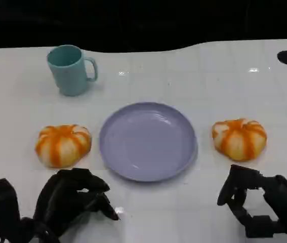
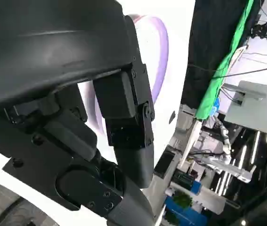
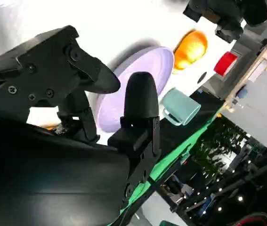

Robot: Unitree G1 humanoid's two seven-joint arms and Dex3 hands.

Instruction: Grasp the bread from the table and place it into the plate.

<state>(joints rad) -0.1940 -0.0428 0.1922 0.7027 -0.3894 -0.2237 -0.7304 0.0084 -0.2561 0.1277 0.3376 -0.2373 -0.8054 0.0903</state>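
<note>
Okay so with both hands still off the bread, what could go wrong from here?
Two look-alike breads flank the plate, the left bread before the left hand and the right bread before the right hand, so both arms might converge over the plate. A rounded bread could also roll off its shallow rim. The mug looks safely far.

left robot hand point(image 1: 65, 202): its wrist is cut off by the head view's lower edge.
right robot hand point(image 1: 257, 205): cut off at 5 o'clock.
plate point(image 2: 157, 56): in the left wrist view mostly hidden behind the fingers point(image 2: 128, 127).
worktop point(image 1: 183, 71): far edge clear against the darkness.
</note>
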